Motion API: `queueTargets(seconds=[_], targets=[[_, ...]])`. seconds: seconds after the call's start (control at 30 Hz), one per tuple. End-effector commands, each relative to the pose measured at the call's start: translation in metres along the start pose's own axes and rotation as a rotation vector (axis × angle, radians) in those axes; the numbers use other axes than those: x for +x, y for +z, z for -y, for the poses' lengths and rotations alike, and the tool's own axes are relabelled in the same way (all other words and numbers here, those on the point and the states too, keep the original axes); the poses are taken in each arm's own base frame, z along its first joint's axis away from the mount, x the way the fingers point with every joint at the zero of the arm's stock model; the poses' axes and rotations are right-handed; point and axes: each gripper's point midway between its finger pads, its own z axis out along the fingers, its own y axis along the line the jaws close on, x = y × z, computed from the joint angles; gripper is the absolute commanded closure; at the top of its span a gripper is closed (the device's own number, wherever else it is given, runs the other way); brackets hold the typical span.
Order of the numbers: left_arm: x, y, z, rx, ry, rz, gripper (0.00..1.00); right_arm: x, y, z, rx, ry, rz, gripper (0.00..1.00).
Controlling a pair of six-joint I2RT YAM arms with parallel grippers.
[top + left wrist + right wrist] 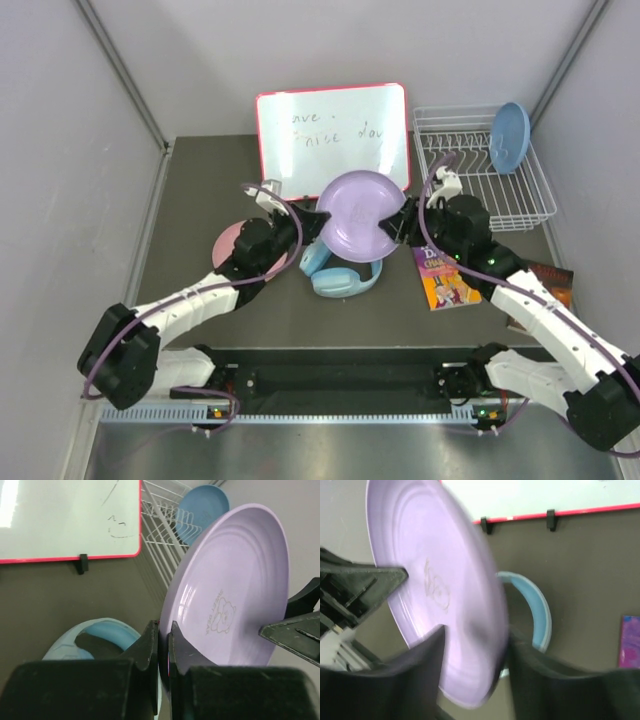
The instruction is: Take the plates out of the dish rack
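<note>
The left gripper (164, 632) is clamped on the left rim of the lavender plate (358, 212), which hangs tilted in the air over the middle of the dark table (200, 200). The right gripper (476, 637) straddles the opposite edge with its jaws parted, and through the blur I cannot tell whether they pinch the plate or merely flank it. Behind stands the red-framed whiteboard (335, 135), and to its right is the white dish rack (500, 190), with the light blue plate (510, 137) upright among its prongs at the far corner. The pink plate (228, 240) lies flat on the table under the left arm. No tan-orange plate shows in any view. The blue headphones (340, 275) sit directly below the lavender plate, with a small book (445, 275) just to their right. This looks like a hand-over from right to left. The main danger is probably the thin edge grip: with only a sliver of rim between the left fingers, the smooth plastic could pivot or slide out once the other side lets go, dropping onto the headphones. If both arms pull while both are gripping, the plate may twist free. On the way down to the pink plate, it could also clip the headphones.
</note>
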Motion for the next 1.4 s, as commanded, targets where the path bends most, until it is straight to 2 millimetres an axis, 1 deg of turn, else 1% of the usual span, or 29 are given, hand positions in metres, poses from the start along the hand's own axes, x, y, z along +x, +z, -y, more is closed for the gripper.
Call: queueTargets(seconds=[0.0,0.03,0.07,0.1,0.13,0.17,0.23,0.27,0.3,0.37,0.4,0.5,0.53,0.57,0.6,0.63,0.67,0.7,0.77,0.9,0.93,1.0,1.03,1.17,1.23,1.27,1.3,1.33,1.37], targets=[[-0.027,-0.018,-0.014,-0.117,0.087,0.109,1.0,-0.035,-0.009,-0.016,-0.003,-0.087,0.085,0.33],[-0.049,-0.03,-0.018,-0.173,0.107,0.186,1.0,-0.042,-0.011,-0.009,0.041,-0.11,0.097,0.32],[-0.046,-0.039,-0.034,-0.254,0.147,0.169,1.0,-0.05,-0.017,-0.002,0.098,-0.13,0.105,0.31],[-0.054,-0.048,-0.042,-0.314,0.153,0.193,1.0,-0.06,-0.019,0.014,0.186,-0.177,0.13,0.25],[-0.07,-0.062,-0.042,-0.354,0.154,0.245,1.0,-0.066,-0.023,0.021,0.231,-0.194,0.14,0.21],[-0.073,-0.078,-0.064,-0.476,0.185,0.258,1.0,-0.079,-0.029,0.028,0.273,-0.23,0.162,0.2],[-0.091,-0.101,-0.073,-0.572,0.191,0.312,1.0,-0.088,-0.035,0.042,0.342,-0.255,0.173,0.18],[-0.101,-0.116,-0.087,-0.676,0.188,0.364,1.0,-0.097,-0.04,0.05,0.373,-0.256,0.192,0.17],[-0.098,-0.13,-0.098,-0.758,0.211,0.329,1.0,-0.101,-0.042,0.054,0.388,-0.272,0.195,0.16],[-0.104,-0.147,-0.11,-0.85,0.212,0.352,1.0,-0.113,-0.048,0.068,0.436,-0.281,0.216,0.13],[-0.1,-0.158,-0.121,-0.92,0.236,0.341,1.0,-0.118,-0.048,0.074,0.456,-0.282,0.22,0.13],[-0.09,-0.173,-0.142,-1.001,0.234,0.322,1.0,-0.135,-0.054,0.097,0.528,-0.273,0.242,0.13],[-0.087,-0.177,-0.147,-1.014,0.225,0.323,1.0,-0.145,-0.057,0.099,0.54,-0.271,0.258,0.13],[-0.079,-0.181,-0.156,-1.036,0.227,0.308,1.0,-0.154,-0.061,0.109,0.566,-0.267,0.271,0.13],[-0.078,-0.185,-0.163,-1.051,0.216,0.304,1.0,-0.156,-0.058,0.114,0.573,-0.263,0.262,0.13],[-0.079,-0.188,-0.166,-1.054,0.201,0.314,1.0,-0.166,-0.06,0.114,0.573,-0.263,0.281,0.13],[-0.073,-0.192,-0.174,-1.066,0.202,0.307,1.0,-0.173,-0.064,0.121,0.593,-0.259,0.288,0.13],[-0.078,-0.198,-0.181,-1.085,0.189,0.327,1.0,-0.175,-0.062,0.125,0.592,-0.257,0.281,0.13],[-0.074,-0.199,-0.188,-1.073,0.164,0.309,1.0,-0.185,-0.066,0.133,0.607,-0.25,0.293,0.13],[-0.069,-0.204,-0.208,-1.103,0.15,0.265,1.0,-0.194,-0.065,0.148,0.617,-0.23,0.292,0.13],[-0.066,-0.203,-0.21,-1.098,0.145,0.252,1.0,-0.199,-0.068,0.152,0.629,-0.226,0.301,0.13],[-0.06,-0.201,-0.214,-1.092,0.142,0.233,1.0,-0.2,-0.063,0.155,0.628,-0.228,0.294,0.13],[-0.056,-0.198,-0.216,-1.088,0.137,0.222,1.0,-0.207,-0.07,0.165,0.657,-0.217,0.309,0.13],[-0.04,-0.186,-0.219,-1.034,0.104,0.173,1.0,-0.216,-0.067,0.192,0.72,-0.208,0.292,0.13],[-0.034,-0.18,-0.221,-1.019,0.088,0.154,0.99,-0.218,-0.061,0.207,0.743,-0.194,0.275,0.13],[-0.031,-0.176,-0.221,-1.003,0.081,0.138,0.86,-0.22,-0.063,0.215,0.761,-0.181,0.277,0.13],[-0.027,-0.17,-0.22,-0.975,0.071,0.117,0.78,-0.216,-0.057,0.224,0.765,-0.172,0.254,0.13],[-0.024,-0.167,-0.219,-0.962,0.069,0.104,0.71,-0.22,-0.058,0.226,0.769,-0.167,0.253,0.12],[-0.022,-0.166,-0.22,-0.959,0.067,0.095,0.54,-0.22,-0.057,0.229,0.776,-0.161,0.253,0.12]])
